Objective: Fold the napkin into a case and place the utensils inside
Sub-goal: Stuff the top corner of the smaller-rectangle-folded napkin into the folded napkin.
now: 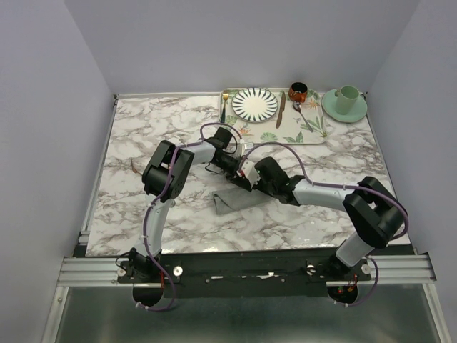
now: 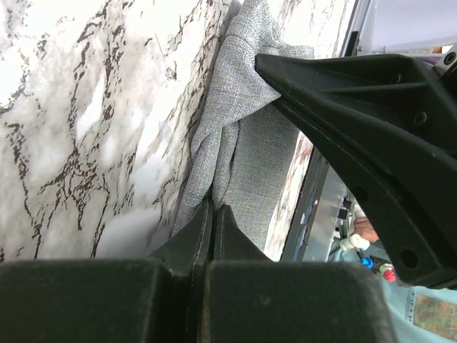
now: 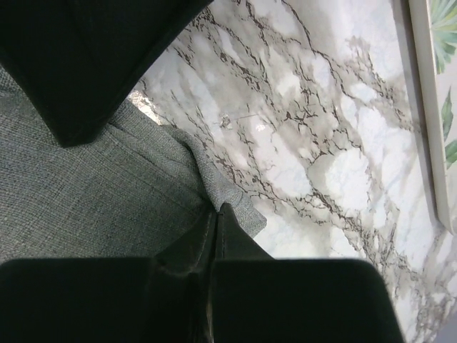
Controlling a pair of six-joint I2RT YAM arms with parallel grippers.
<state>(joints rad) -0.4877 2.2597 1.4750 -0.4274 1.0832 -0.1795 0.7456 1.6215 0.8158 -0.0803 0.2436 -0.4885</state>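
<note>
My left fingers (image 2: 216, 218) were pressed together on a raised fold of the napkin (image 1: 230, 202), pinching the grey cloth between their tips. The napkin lay part folded on the marble surface (image 1: 143, 128), near the middle and well apart from the tray (image 1: 312, 132) at the far side. Just to the right of that pinch, my right fingers (image 3: 218, 214) were likewise clamped on the napkin, holding a thin edge where the cloth met bare marble. The two sets of fingers sat close together over the far edge of the cloth.

I judged the folding to be the step in hand, with the case not yet formed: the cloth was a loose, creased shape, not a narrow pocket. The next move would call for my left fingers to open and let go of the napkin while my right fingers keep hold of the cloth.

Counting from left to right, there was one napkin on the surface. At the far side, one tray held one gold fork (image 1: 223, 107), one striped plate (image 1: 255, 103), one knife (image 1: 281, 108) and one spoon (image 1: 303, 116). One dark cup (image 1: 298, 91) stood at the far edge of the tray, and one green cup (image 1: 348, 95) stood on one saucer (image 1: 333, 108) beside it. I could not pick out a pink fork.
</note>
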